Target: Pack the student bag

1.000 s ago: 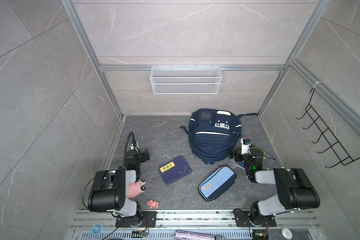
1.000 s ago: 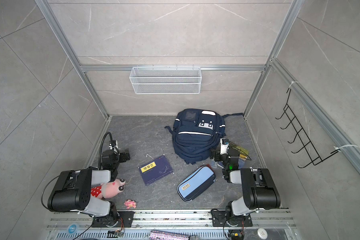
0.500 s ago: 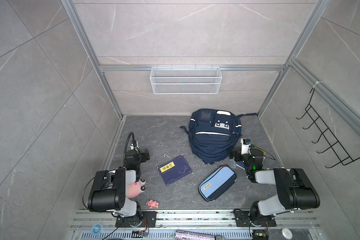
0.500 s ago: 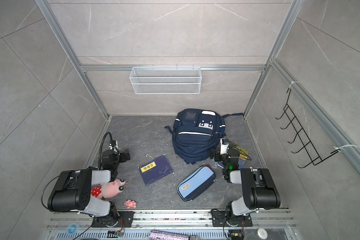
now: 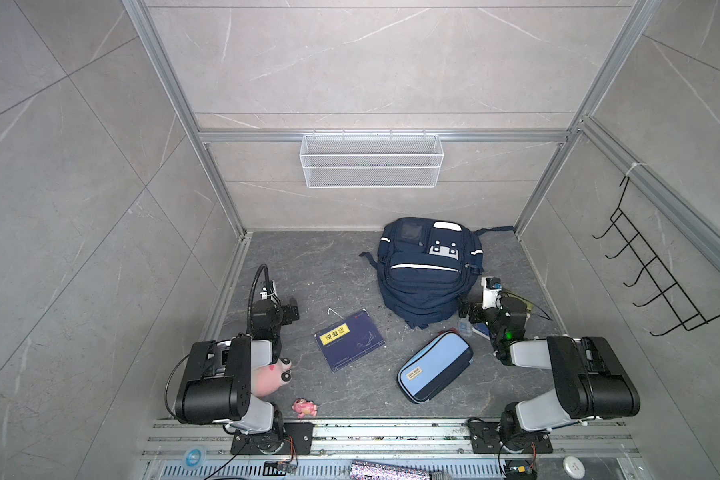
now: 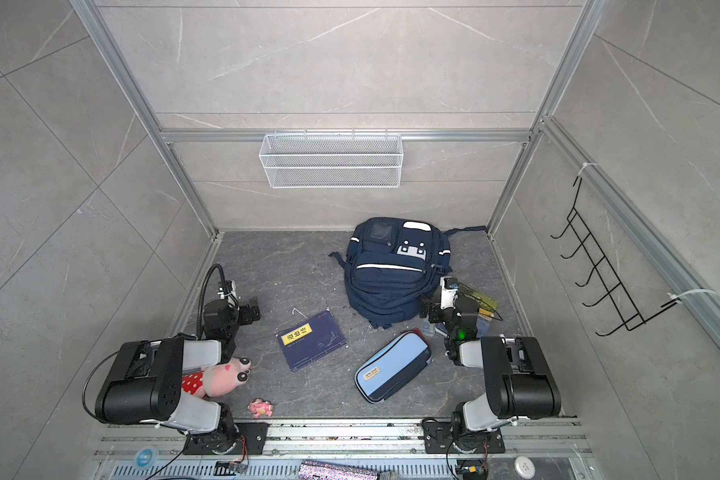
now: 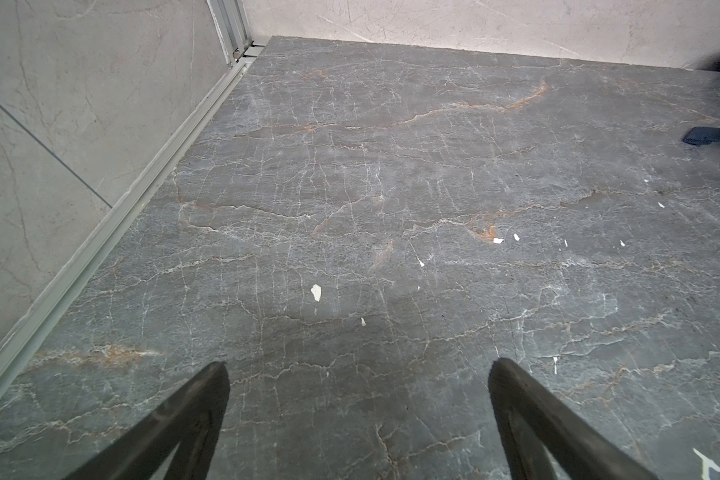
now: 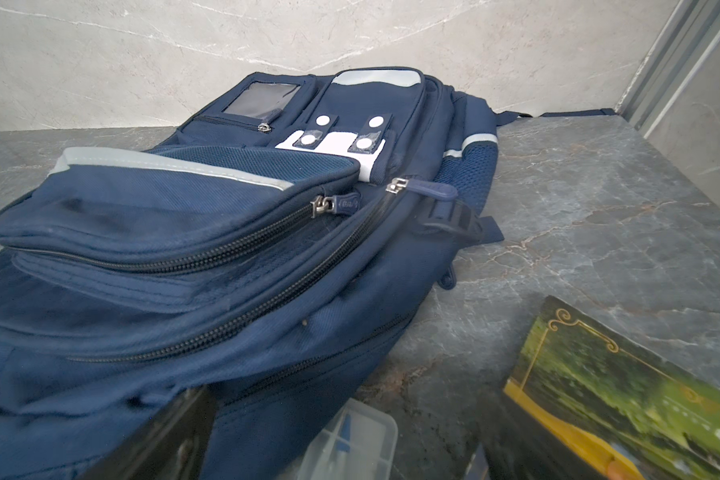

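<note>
- Near edge: we list the metal rail (image 5: 391, 432) that carries both arm bases. A small pink figurine (image 5: 305, 408) lies just beyond it on the left.
- Near left: a pink plush toy (image 5: 273, 376) lies partly under the left arm.
- Near middle: a light-blue and navy pencil case (image 5: 435, 365) lies slantwise, its far end close to a clear plastic box.
- Middle: a navy booklet (image 5: 348, 340) with a yellow label lies flat. There is bare floor (image 7: 391, 187) on all its sides.
- Left gripper (image 7: 356, 370): the claw is spread wide and empty. It sits low over bare floor near the left wall rail.
- Right gripper (image 5: 467, 309): the claw is spread and grips nothing. It is just beside the bag's near right corner.
- Under and beside that claw we note a clear plastic box (image 8: 350, 444) and a green and yellow card (image 8: 624, 399). This corner is crowded.
- Student bag (image 5: 427, 282): it lies flat at the far right of the floor, front face up. The zips we can see are drawn shut, and one strap trails towards the far right corner.
- Far left: the floor from the bag across to the left wall is open, marked only by small white flecks.
- Far wall: a white wire basket (image 5: 371, 166) hangs above the floor.
- Right wall: a black hook rack (image 5: 657, 282).
</note>
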Motion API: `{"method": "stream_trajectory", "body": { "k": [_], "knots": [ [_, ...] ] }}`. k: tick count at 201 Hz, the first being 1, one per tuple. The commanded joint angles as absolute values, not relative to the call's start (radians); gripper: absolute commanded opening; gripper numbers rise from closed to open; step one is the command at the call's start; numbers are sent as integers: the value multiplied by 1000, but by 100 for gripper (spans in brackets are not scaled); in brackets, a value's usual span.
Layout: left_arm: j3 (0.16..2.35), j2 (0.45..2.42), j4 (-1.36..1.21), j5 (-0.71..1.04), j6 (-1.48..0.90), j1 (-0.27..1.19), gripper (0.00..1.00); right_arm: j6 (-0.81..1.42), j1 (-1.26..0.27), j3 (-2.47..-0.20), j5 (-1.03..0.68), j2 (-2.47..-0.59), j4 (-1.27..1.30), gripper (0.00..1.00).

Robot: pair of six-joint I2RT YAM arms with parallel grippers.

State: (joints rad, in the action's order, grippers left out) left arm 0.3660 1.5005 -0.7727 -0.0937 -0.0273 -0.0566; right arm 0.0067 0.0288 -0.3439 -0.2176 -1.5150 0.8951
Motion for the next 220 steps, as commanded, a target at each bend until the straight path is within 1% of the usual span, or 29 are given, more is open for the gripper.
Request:
{"method": "stream_trajectory", "body": {
  "k": [1,122,131,140,149,168,183,193,203,220],
  "knots": [
    [365,1498,-834,-83,-23,-60,100,2,28,-336,-242,-1514,933,100],
    [356,1484,-844,-87,-29,-60,100,9,28,-337,-240,-1506,945,100],
    [361,1457,-811,-101,-34,-61,100,9,28,-369,-227,-1472,840,100],
    [376,1430,-757,-113,-40,-60,100,15,28,-427,-208,-1435,682,100],
    [394,1421,-723,-124,-44,-61,100,18,28,-480,-222,-1423,580,100],
    [425,1411,-655,-140,-52,-61,100,-15,26,-533,-323,-1391,463,100],
    [479,1372,-502,-147,-56,-61,100,-24,15,-560,-328,-1328,382,100],
    [502,1334,-406,-146,-57,-61,100,-13,-4,-571,-284,-1278,342,100],
    [516,1286,-327,-139,-63,-60,100,22,-38,-596,-195,-1237,294,100],
    [543,1193,-179,-136,-98,-59,100,55,-113,-696,-62,-1198,115,100]
  ]
}}
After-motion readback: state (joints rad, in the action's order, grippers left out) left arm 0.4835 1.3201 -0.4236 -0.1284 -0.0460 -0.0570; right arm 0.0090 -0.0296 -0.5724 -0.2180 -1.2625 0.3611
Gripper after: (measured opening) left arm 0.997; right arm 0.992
